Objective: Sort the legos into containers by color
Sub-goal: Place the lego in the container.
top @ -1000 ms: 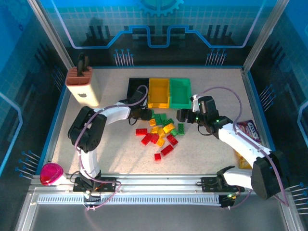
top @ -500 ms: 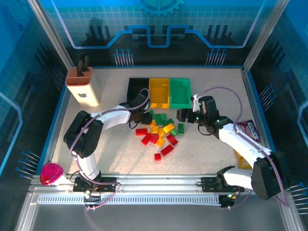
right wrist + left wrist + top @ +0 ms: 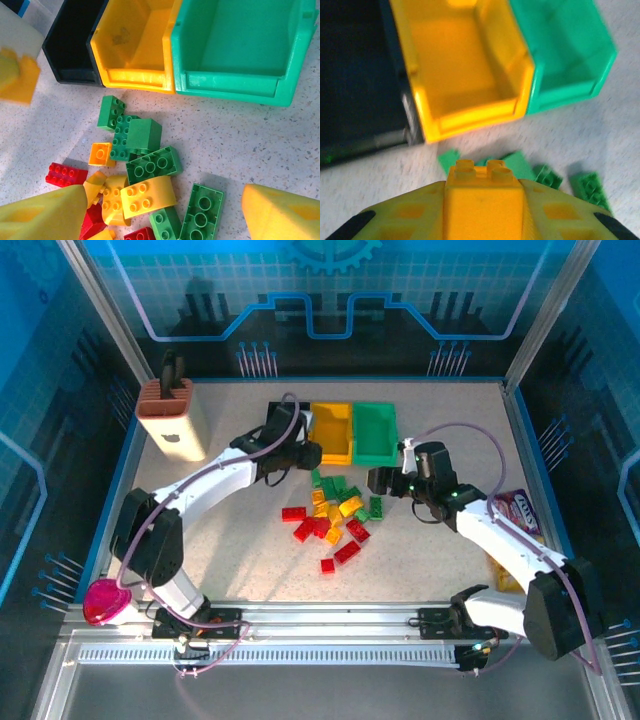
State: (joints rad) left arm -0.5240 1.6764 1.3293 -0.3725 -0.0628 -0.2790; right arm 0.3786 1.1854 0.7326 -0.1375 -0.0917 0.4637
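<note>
A pile of red, yellow/orange and green legos (image 3: 335, 515) lies mid-table in front of three bins: black (image 3: 275, 412), yellow (image 3: 333, 432) and green (image 3: 375, 432). My left gripper (image 3: 305, 453) hangs by the yellow bin's front left corner, shut on an orange brick (image 3: 485, 200). Ahead of that brick stand the yellow bin (image 3: 470, 117), the green bin (image 3: 565, 92) and the black bin (image 3: 360, 90). My right gripper (image 3: 375, 480) hovers open over the pile's right edge. Its fingers (image 3: 45, 215) straddle green and yellow bricks (image 3: 202, 212) with nothing gripped.
A tall beige block with a brown slotted top (image 3: 172, 420) stands at the back left. A pink object (image 3: 105, 600) sits at the front left corner. Against the right wall lies a snack packet (image 3: 520, 508). Blue walls ring the table.
My left gripper has lifted off the pile's left edge with the orange brick and moved back toward the yellow bin. The right arm has barely moved.
</note>
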